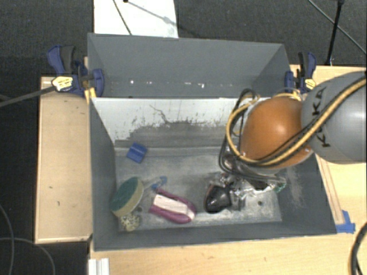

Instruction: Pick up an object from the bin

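The gripper [233, 196], below the arm's orange dome-shaped cover [269, 132], is low over the floor of the grey metal bin [172, 67], touching a glossy black rounded object [215, 200]; whether it is spread or closed on it I cannot tell. Just left of the black object lies a purple-and-pink elongated soft item [171, 206], further left a round green-topped disc [127, 195], and up-left of it a small blue block [136, 152]

Arm [338, 119] extends from right, gripper [232, 195] low, pointing down.
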Tool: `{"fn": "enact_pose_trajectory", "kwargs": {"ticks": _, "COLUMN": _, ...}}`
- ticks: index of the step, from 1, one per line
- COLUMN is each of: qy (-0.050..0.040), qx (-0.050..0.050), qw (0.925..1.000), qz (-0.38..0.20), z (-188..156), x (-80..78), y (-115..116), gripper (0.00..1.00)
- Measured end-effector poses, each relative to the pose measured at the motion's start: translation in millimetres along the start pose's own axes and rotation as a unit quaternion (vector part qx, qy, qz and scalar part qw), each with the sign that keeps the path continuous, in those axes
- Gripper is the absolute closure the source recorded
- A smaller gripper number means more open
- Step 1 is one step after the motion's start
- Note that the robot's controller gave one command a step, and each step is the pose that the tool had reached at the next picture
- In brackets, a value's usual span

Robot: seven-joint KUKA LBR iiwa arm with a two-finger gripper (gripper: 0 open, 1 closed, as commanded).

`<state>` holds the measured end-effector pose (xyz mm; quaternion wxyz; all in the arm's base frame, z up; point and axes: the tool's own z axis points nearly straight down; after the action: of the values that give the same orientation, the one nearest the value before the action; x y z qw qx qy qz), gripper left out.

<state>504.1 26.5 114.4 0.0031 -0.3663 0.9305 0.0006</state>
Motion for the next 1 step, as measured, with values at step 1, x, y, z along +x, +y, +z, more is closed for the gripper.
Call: {"fn": "enact_pose_trajectory", "kwargs": {"ticks": 1, "qy": 0.0017, "qx": 0.001, "qw": 0.9952, "qz": -0.098, "z": -25.7, "x": 39.8, "y": -12.8, "gripper": 1.00}}
